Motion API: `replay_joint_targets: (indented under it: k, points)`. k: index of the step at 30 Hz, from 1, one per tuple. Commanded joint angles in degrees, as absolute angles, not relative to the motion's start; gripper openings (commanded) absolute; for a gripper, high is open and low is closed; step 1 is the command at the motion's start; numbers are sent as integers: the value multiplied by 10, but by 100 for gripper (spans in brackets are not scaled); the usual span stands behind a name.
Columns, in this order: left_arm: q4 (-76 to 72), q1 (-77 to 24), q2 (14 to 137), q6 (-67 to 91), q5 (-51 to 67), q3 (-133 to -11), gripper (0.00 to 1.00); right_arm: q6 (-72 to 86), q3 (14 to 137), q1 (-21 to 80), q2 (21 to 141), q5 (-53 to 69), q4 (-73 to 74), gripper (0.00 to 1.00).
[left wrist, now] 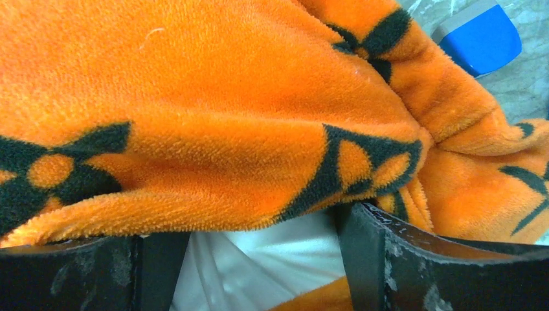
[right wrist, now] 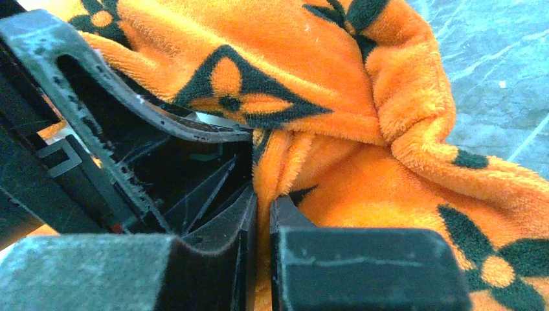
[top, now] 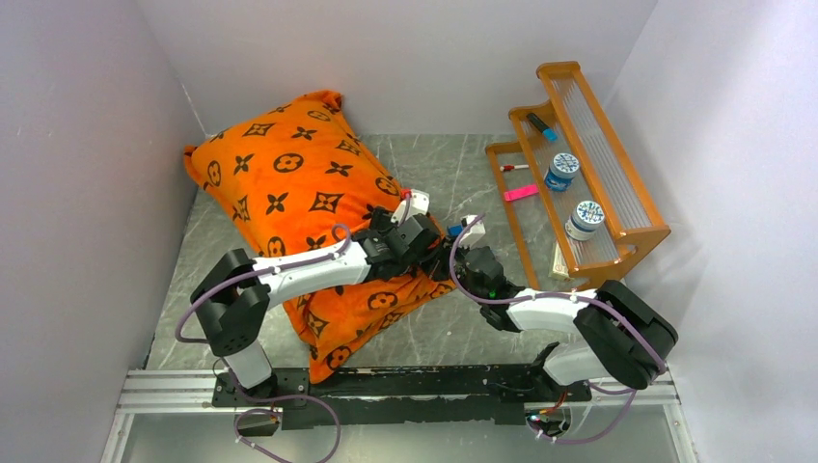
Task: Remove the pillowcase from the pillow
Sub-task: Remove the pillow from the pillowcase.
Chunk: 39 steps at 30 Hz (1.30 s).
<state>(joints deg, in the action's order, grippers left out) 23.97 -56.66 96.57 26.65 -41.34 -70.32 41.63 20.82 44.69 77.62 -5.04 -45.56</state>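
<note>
Pillowcase (top: 289, 178): soft, light plush, bunches easily. Hem fold pinched tight in right gripper (right wrist: 262, 194). Left gripper (left wrist: 259, 227): spread wide, empty, with the hem just above it and white pillow (left wrist: 285, 259) showing inside. Best hold, likely: hem edge.

The orange patterned pillowcase (top: 289, 193) lies plump on the grey table (top: 453, 164), left of centre. The left gripper (top: 424, 239) and right gripper (top: 470, 258) meet at its near right edge. A wooden rack (top: 637, 236) on the right holds two white jars (top: 561, 171).
</note>
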Motion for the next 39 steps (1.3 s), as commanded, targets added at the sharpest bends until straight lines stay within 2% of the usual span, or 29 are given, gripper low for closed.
replay_joint_targets:
  k: [1,4,7,12,14,29,39]
  points:
    - [248,-523,1009,275,-402,-663,83,413,191,460,775,2,-394,0]
    - [245,-520,1004,278,-405,-654,73,410,194,460,766,-22,-372,0]
    - [237,-513,978,274,-402,-642,58,415,195,460,750,-58,-339,0]
    - [236,-503,933,259,-386,-633,18,426,207,460,738,-109,-273,0]
    - [241,-496,915,255,-378,-630,6,430,212,460,734,-127,-250,0]
    - [295,-411,806,184,-283,-654,5,445,250,448,667,-251,-66,0]
    - [249,-374,788,145,-242,-620,5,428,273,412,681,-258,-5,0]
